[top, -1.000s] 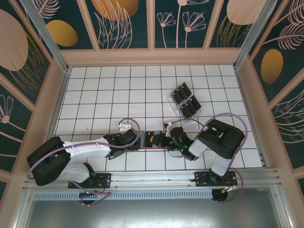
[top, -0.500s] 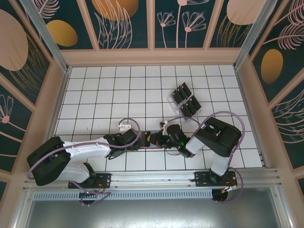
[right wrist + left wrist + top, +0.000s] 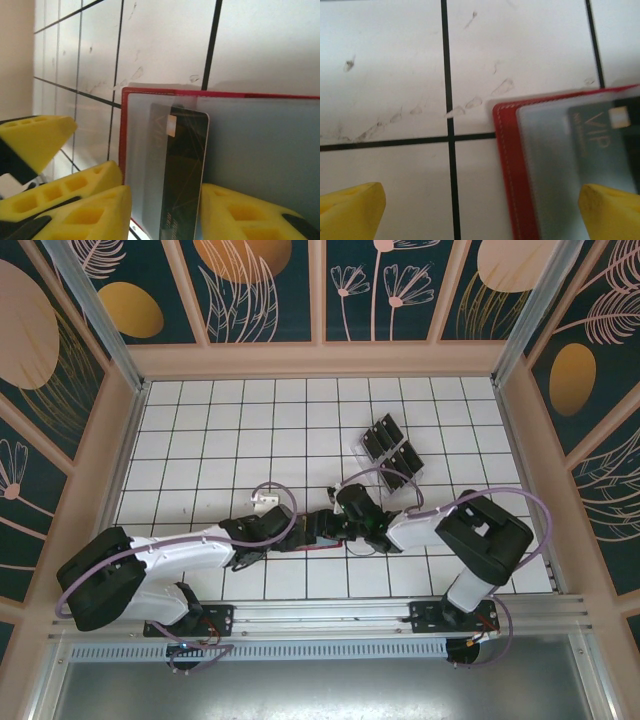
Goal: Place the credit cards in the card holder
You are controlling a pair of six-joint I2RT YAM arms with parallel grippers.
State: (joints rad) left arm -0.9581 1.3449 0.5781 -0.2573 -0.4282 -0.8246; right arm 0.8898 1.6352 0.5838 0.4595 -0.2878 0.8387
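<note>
On the white tiled table (image 3: 200, 440), near its front edge and between the two arms, the card holder (image 3: 507, 170) is laid open and flat. It is seen as a red, leather-like rectangle with a rounded corner and a line of pale stitching along its border. Its inner face is covered by a smooth, grey-blue, half-transparent pocket (image 3: 260, 150). One thin card (image 3: 182, 165) with rounded corners is lodged in that pocket. The part under the film is dulled to grey, with gold "VIP" lettering and a small pale chip shown through it, while the uncovered part is glossy black.

The right gripper (image 3: 170, 217) is held low over the holder with its jaws partly apart. The card's exposed end is framed between the two yellow, wedge-shaped fingertips (image 3: 245, 215), which are pierced by square holes. A gap is seen on the left side of the card; on the other side contact cannot be judged, since the pad and the card edge overlap. Nothing is clamped.

The left gripper (image 3: 480, 212) is spread wide and is empty. One yellow tip is set over bare tile, the other over the pocket of the holder.

Other credit cards (image 3: 392, 452), black and all alike, are stood in rows in a clear plastic slotted tray (image 3: 357, 452), which is placed farther back and to the right, well apart from the holder.
</note>
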